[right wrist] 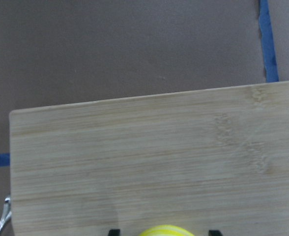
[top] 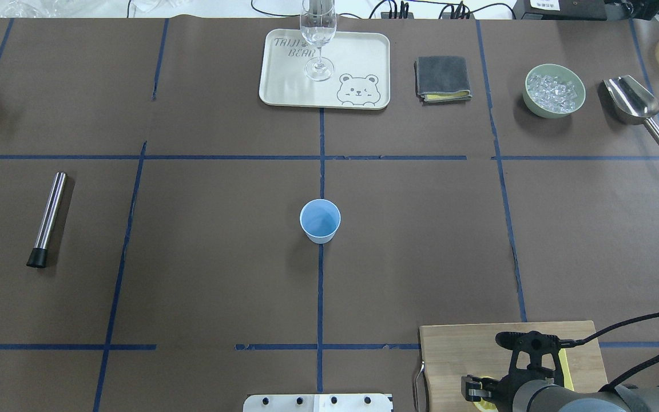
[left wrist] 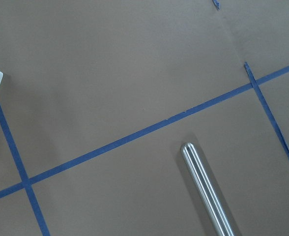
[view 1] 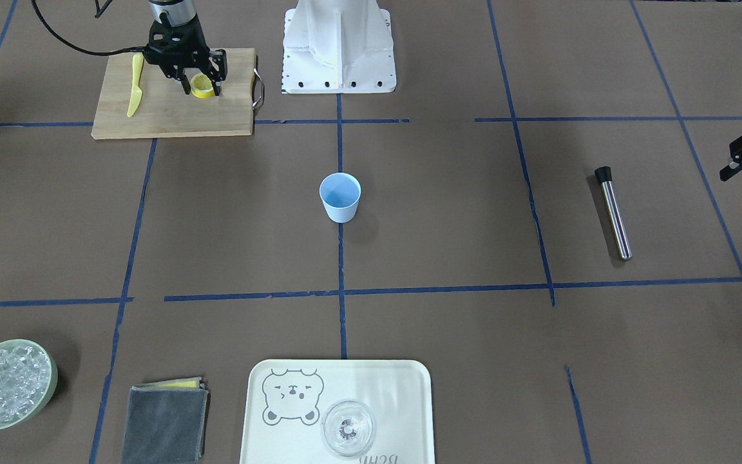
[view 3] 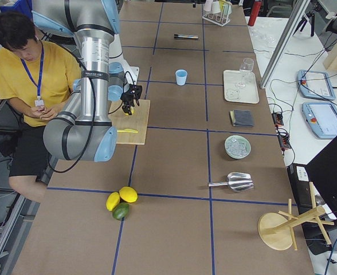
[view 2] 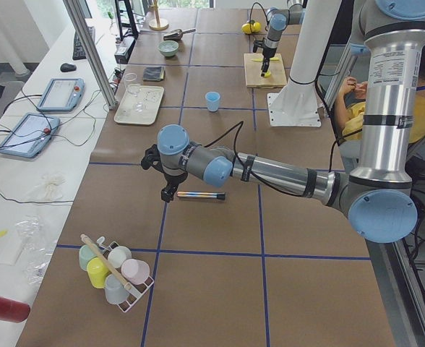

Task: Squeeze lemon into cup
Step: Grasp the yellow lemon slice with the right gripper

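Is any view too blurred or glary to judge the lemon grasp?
Right wrist view: soft focus, lemon cropped at the bottom edge. Front-facing view: sharp, evenly lit, right pincer astride the lemon; mild glare on the tray. Overhead view: right arm hides most of the lemon.

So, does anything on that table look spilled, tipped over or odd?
Nothing stands out. The cup stands upright mid-table, the glass is upright on its tray, and the lemon sits on the cutting board between the fingers of the right gripper.
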`<action>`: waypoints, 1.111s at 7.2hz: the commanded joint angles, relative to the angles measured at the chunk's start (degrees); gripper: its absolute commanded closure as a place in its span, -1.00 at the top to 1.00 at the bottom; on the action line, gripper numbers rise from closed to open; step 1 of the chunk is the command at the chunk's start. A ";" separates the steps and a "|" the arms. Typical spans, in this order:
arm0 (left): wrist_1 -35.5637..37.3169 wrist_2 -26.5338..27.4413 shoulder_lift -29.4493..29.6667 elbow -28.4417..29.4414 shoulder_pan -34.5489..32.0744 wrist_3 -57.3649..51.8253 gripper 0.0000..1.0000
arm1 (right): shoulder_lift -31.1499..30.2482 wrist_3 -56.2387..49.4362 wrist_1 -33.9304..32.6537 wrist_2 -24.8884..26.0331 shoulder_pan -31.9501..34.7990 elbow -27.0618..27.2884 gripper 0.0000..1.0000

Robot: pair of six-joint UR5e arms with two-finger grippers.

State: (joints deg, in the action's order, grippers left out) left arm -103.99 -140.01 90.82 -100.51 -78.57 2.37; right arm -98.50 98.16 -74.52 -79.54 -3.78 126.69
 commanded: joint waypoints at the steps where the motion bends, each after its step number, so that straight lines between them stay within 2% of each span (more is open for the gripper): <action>1: 0.01 0.00 -0.02 -0.04 0.00 0.00 1.00 | -0.72 0.01 -0.01 0.00 0.09 0.40 0.12; 3: 0.01 0.00 -0.02 -0.13 -0.09 0.00 1.00 | -1.08 0.10 -0.01 0.00 0.00 1.02 -0.21; 4: 0.01 0.00 -0.11 -0.21 -0.09 0.00 1.00 | -1.25 0.10 -0.01 0.00 0.09 1.10 -0.28; 8: 0.01 -0.09 -1.25 -1.01 -0.09 0.09 1.00 | -3.27 0.10 -0.10 -0.09 0.44 4.09 -0.27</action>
State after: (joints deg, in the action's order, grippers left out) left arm -103.97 -140.09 89.74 -101.40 -78.66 2.43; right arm -101.42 98.26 -74.61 -79.62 -3.47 130.29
